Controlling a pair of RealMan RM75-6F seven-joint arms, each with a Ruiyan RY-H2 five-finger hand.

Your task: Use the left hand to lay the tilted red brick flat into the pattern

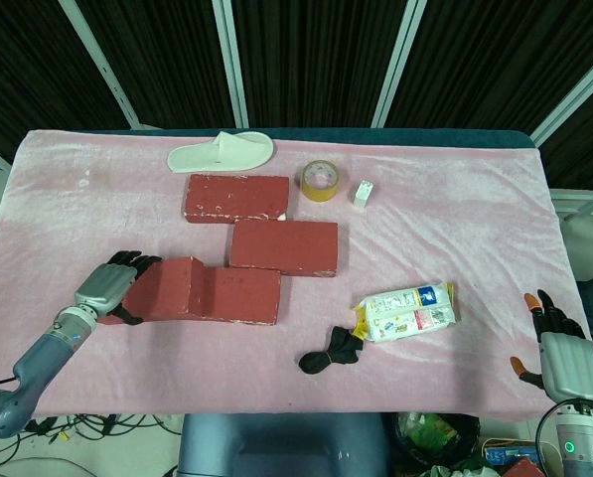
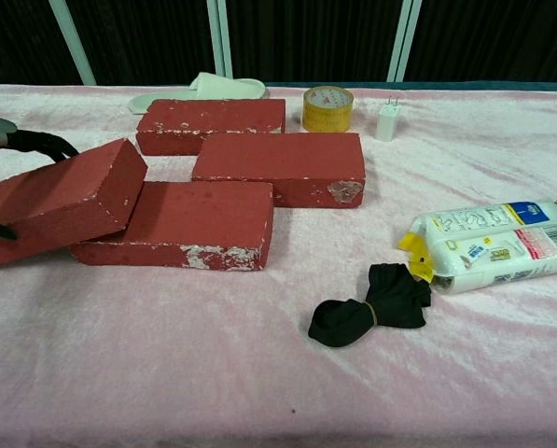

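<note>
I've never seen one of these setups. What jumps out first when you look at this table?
Red bricks on a pink cloth: three lie flat in a staggered row, while a tilted red brick leans on the nearest flat brick at the left. The robot's left hand grips that tilted brick's outer end. Its right hand hangs open at the table's right edge, near a white wipes packet.

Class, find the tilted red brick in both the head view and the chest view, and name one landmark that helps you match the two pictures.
Head view: tilted red brick lies lower left, held by the left robot hand.
Chest view: it sits at the left edge, leaning on a flat brick.
Shared landmark: the yellow tape roll behind the bricks.
</note>
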